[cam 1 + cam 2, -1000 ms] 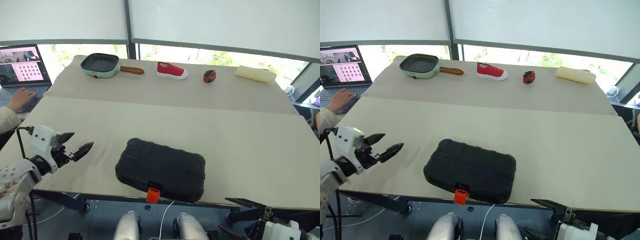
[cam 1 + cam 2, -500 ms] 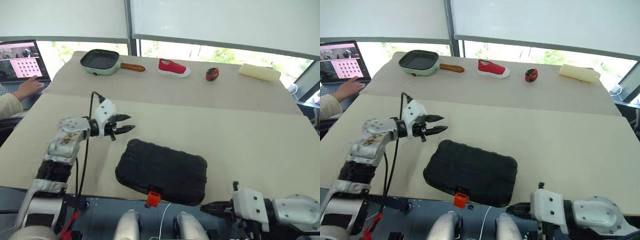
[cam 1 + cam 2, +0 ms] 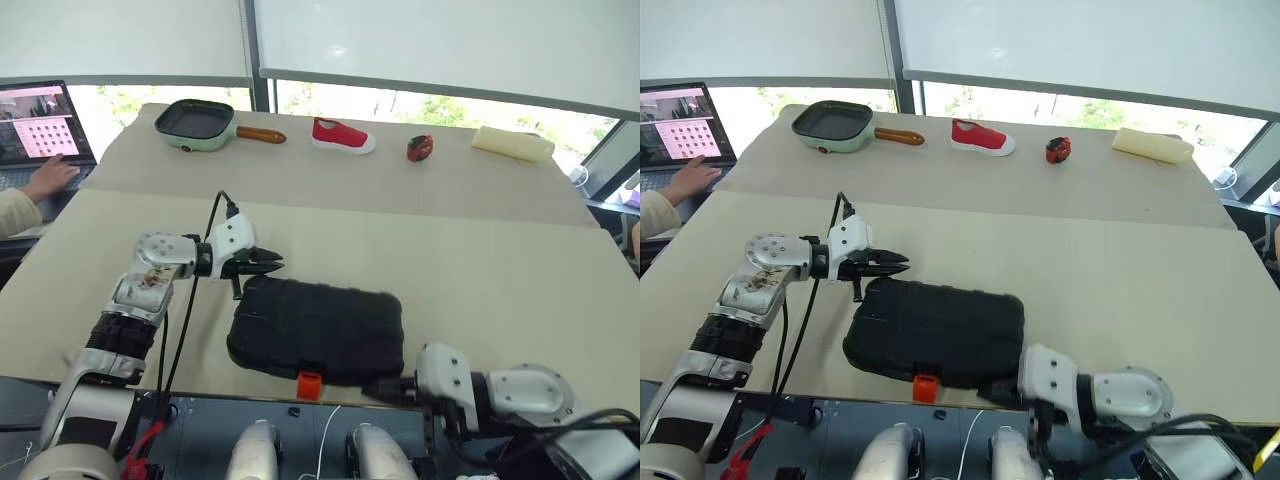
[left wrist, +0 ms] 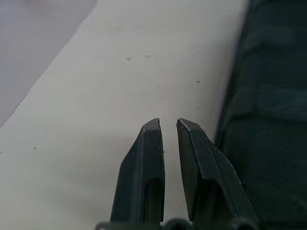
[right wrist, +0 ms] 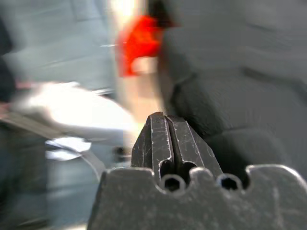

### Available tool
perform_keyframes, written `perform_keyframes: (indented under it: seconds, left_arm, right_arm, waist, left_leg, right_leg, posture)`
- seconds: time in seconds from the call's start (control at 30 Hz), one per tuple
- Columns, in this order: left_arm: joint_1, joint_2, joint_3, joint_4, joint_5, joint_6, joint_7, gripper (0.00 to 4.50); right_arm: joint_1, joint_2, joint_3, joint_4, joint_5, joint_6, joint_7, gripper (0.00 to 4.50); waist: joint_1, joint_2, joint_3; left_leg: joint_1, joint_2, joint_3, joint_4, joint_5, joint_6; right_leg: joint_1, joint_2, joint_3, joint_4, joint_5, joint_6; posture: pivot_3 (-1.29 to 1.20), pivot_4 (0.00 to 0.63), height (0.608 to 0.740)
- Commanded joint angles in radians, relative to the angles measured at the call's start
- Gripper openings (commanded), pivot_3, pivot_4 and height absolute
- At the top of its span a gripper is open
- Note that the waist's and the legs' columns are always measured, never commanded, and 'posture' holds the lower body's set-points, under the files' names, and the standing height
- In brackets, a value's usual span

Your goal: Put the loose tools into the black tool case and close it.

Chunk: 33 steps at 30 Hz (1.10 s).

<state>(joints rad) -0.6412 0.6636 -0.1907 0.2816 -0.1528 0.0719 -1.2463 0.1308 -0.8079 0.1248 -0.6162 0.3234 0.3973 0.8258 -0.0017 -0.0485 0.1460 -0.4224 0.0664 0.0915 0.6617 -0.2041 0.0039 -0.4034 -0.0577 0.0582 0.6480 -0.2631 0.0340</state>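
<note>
Window blinds hang behind a long beige table, and on its near part the black tool case lies flat with its lid down and its small orange latch hanging over the table's front edge. Beginning at the left gripper: its two black fingers are nearly together with only a thin gap between them and nothing held, and they point toward the case's far left corner, just beside it; the left wrist view shows the case's ribbed side running close along one finger, though contact cannot be made out. The right gripper is pressed fully closed and empty, reaching in low at the case's near right corner, a little to the right of the latch. As for progress, the case looks closed already and no loose tools are to be seen on the tabletop, so the packing seems done; what may remain is seating the lid and fastening the latch, and whether it is fastened cannot be told. Farther off, along the back of the table, sit a green frying pan, a red shoe, a small red-and-black gadget and a pale roll; at the far left a person's hand rests at a laptop.
</note>
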Motion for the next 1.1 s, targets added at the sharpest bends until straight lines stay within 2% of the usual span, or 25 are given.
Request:
perform_keyframes:
  seconds: [0.03, 0.2, 0.4, 0.57, 0.67, 0.87, 1.1]
  left_arm:
    - [0.042, 0.024, -0.024, -0.037, -0.01, 0.037, -0.068, 0.64]
    - [0.064, 0.028, 0.009, -0.083, -0.039, 0.102, -0.062, 0.64]
    - [0.031, 0.041, 0.087, -0.2, -0.179, 0.34, -0.065, 0.64]
    - [0.025, 0.054, 0.044, -0.336, -0.216, 0.386, -0.112, 0.64]
    - [0.05, 0.063, -0.03, -0.386, -0.172, 0.317, -0.164, 0.64]
    - [0.055, 0.007, -0.172, -0.271, -0.007, 0.076, -0.161, 0.64]
    - [0.079, -0.007, -0.189, -0.285, 0.005, 0.034, -0.155, 0.64]
  right_arm:
    - [-0.05, 0.018, -0.127, 0.12, -0.048, -0.021, -0.089, 0.0]
    - [-0.067, 0.025, -0.146, 0.189, -0.069, -0.045, -0.077, 0.0]
    - [-0.002, -0.013, -0.208, 0.133, 0.03, -0.003, 0.027, 0.0]
    - [0.054, -0.055, -0.198, 0.066, 0.078, 0.014, 0.108, 0.0]
    - [0.058, -0.055, -0.177, 0.012, 0.12, 0.037, 0.135, 0.0]
    - [-0.014, -0.029, -0.052, -0.032, 0.114, 0.074, 0.148, 0.0]
    - [-0.066, 0.024, 0.086, -0.001, 0.032, 0.067, 0.107, 0.0]
  waist:
    - [-0.001, 0.0, 0.0]
    - [0.0, 0.001, 0.0]
    - [0.003, 0.001, 0.001]
    - [0.006, 0.002, 0.001]
    - [0.005, 0.002, 0.001]
    - [0.008, 0.002, 0.001]
    - [0.013, 0.003, 0.0]
  left_leg:
    - [0.0, 0.0, 0.0, 0.0, 0.0, 0.0]
    - [-0.001, 0.0, 0.0, 0.0, 0.0, 0.0]
    - [-0.004, 0.0, 0.0, 0.0, -0.001, 0.001]
    - [-0.003, 0.0, -0.001, 0.0, -0.001, 0.001]
    - [-0.002, 0.0, -0.001, 0.0, -0.001, 0.001]
    - [-0.002, 0.0, -0.001, 0.0, 0.0, 0.001]
    - [0.0, 0.0, -0.001, 0.0, 0.0, 0.001]
  right_leg:
    - [0.0, 0.0, 0.0, 0.0, 0.0, 0.0]
    - [-0.001, 0.0, 0.0, 0.0, 0.0, 0.0]
    - [-0.002, 0.0, 0.0, 0.0, -0.001, 0.001]
    - [-0.001, 0.0, 0.0, 0.0, -0.001, 0.001]
    - [-0.001, 0.0, 0.0, 0.0, -0.001, 0.001]
    - [-0.001, 0.001, 0.0, 0.0, -0.001, 0.001]
    - [0.001, 0.0, 0.0, 0.0, -0.001, 0.001]
  posture:
    - [0.0, 0.15, 0.74]
    - [0.0, 0.15, 0.74]
    - [0.0, 0.15, 0.74]
    - [0.0, 0.15, 0.74]
    - [0.0, 0.15, 0.74]
    - [0.0, 0.15, 0.74]
    - [0.0, 0.15, 0.74]
